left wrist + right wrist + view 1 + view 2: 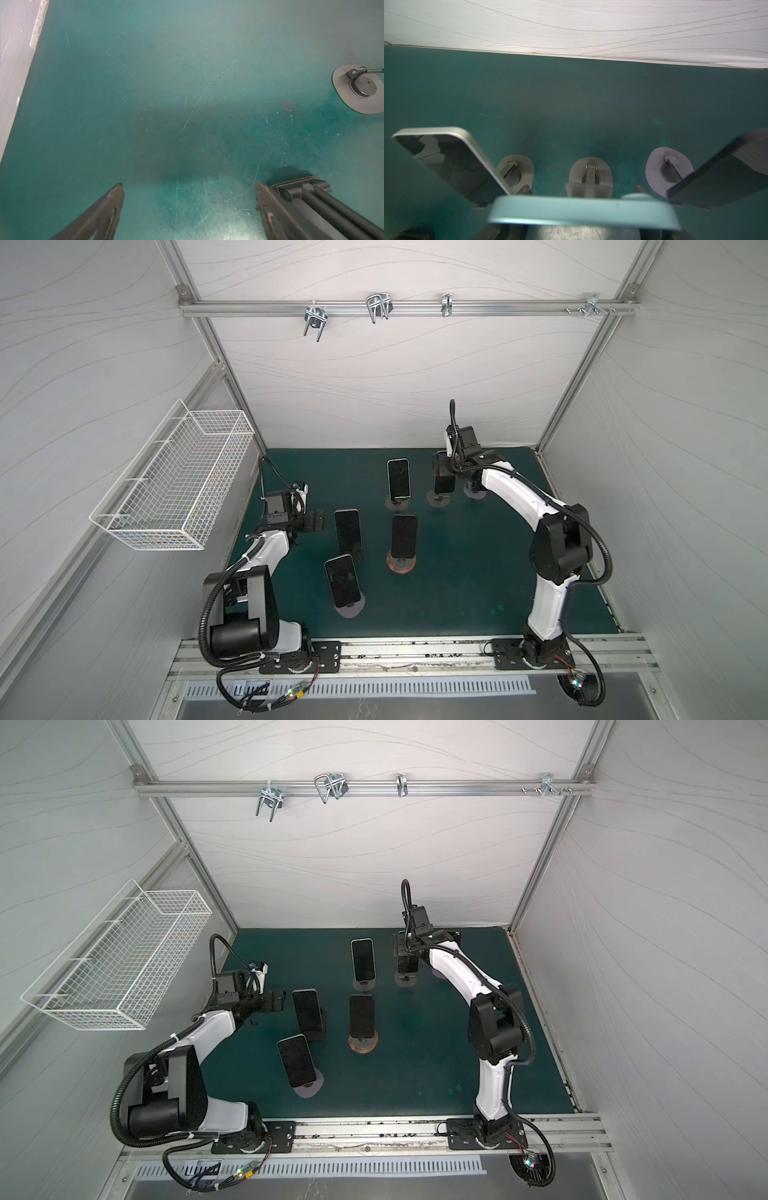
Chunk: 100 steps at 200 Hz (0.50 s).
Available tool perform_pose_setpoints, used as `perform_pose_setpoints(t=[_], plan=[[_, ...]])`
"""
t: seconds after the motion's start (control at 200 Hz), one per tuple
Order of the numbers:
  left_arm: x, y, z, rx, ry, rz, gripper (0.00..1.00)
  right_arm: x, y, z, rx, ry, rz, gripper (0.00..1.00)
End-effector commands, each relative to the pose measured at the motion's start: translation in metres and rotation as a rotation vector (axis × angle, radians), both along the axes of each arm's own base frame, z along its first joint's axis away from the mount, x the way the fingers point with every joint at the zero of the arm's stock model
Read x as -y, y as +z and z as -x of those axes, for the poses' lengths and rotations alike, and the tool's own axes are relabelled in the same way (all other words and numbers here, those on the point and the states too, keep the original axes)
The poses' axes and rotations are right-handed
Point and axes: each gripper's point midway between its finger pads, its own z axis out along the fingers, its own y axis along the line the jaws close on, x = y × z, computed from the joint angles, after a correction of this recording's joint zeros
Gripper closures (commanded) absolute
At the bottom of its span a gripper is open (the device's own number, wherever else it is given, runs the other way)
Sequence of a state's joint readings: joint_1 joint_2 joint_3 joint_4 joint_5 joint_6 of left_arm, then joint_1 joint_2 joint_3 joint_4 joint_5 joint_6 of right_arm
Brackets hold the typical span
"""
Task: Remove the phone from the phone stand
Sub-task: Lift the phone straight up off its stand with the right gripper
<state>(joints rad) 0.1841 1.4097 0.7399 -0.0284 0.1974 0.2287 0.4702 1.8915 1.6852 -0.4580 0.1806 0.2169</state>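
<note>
The green worktop looks matt and scratched; the phone has glossy glass and a smooth metal edge.

Robot lab test cell. It was a closed booth of white panels on a metal extrusion frame, with metal hooks on the back rail and a white wire basket hung on the side wall. The left arm and right arm were bolted to a slotted base rail fronting a green-matted counter, with loose wiring exposed. Several phones stood on stands.
</note>
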Motion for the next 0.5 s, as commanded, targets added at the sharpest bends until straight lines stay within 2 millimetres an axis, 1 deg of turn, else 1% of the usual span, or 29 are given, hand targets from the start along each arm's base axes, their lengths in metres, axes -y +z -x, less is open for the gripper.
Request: perform_pose_setpoints(t=[0.0, 0.11, 0.24, 0.375, 0.495], plan=[[-0.001, 0.015, -0.012, 0.045, -0.013, -0.02, 0.0, -0.002, 0.03, 0.022, 0.024, 0.04, -0.052, 0.34], [-0.001, 0.015, -0.013, 0.042, -0.012, -0.022, 0.0, 0.002, 0.034, 0.038, 0.006, 0.054, -0.057, 0.34], [-0.002, 0.016, -0.012, 0.05, -0.003, -0.027, 0.0, 0.003, 0.031, 0.061, -0.041, 0.107, -0.062, 0.35], [-0.002, 0.016, -0.01, 0.055, -0.004, -0.028, 0.0, 0.006, 0.023, 0.09, -0.119, 0.153, -0.049, 0.36], [-0.003, 0.016, -0.011, 0.053, 0.0, -0.031, 0.0, 0.014, 0.011, 0.118, -0.177, 0.155, -0.031, 0.36]])
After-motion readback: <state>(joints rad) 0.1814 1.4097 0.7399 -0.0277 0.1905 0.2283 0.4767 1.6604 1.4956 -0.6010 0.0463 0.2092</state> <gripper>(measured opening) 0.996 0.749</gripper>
